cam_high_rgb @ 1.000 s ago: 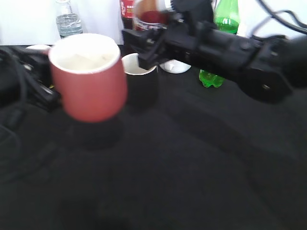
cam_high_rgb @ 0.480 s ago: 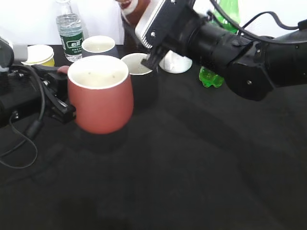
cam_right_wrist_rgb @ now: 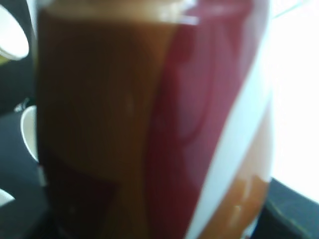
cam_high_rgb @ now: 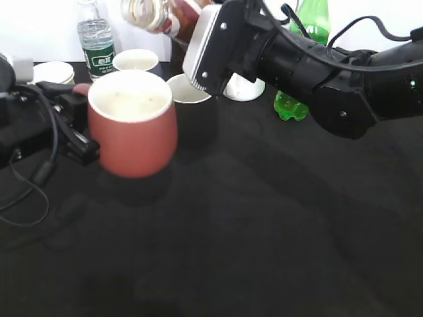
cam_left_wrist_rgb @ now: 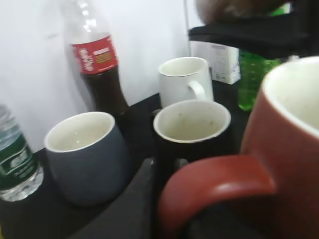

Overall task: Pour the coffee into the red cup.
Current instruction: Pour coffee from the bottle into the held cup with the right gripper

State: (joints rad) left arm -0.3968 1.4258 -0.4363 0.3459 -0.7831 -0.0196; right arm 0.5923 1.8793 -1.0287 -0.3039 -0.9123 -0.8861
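A black-clothed desk [cam_high_rgb: 264, 231] fronts a white wall. The left pincer [cam_high_rgb: 76, 135] grips the handle of the brownish-red ceramic mug [cam_high_rgb: 132, 129], apparently holding it ready for the pour. Up and right of the mug, the right pincer [cam_high_rgb: 198, 16] clamps the tipped clear coffee bottle [cam_high_rgb: 155, 13], its mouth not yet over the rim.

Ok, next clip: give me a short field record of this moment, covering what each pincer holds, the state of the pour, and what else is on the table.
left pincer: grips the handle of the brownish-red ceramic mug, held off the table
right pincer: holds the clear coffee bottle, tipped, mouth above the mug; fingertips hidden
pour state: no stream visible; mug inside looks white
behind mug: black cup, grey handleless cup, white mug
bottles at back: cola bottle, water bottle, green bottle
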